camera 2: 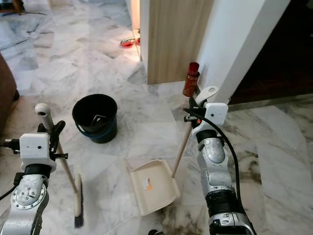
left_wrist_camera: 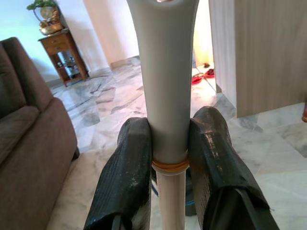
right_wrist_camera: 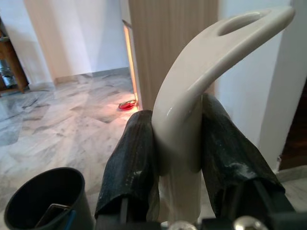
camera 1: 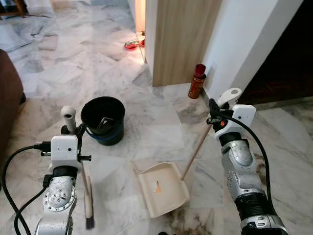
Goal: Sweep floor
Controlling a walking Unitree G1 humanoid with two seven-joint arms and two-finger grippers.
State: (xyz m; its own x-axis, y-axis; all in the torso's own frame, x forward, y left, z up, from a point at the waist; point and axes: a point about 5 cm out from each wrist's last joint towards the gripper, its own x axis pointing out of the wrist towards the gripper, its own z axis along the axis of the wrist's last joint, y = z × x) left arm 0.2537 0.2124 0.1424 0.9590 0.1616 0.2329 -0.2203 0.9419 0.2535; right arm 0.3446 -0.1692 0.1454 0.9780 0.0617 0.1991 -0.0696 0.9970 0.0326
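Underfoot, the marble floor spreads pale and veined, with a brown sofa at the robot's left. Ahead stands a black bucket, near a wooden panel with a red bottle at its foot. Nearer, the cream dustpan lies flat on the floor, its long handle rising to the right gripper, which is clamped on its looped grip. Beside the bucket, the left gripper pinches the broom by its grey handle, bristles touching the floor.
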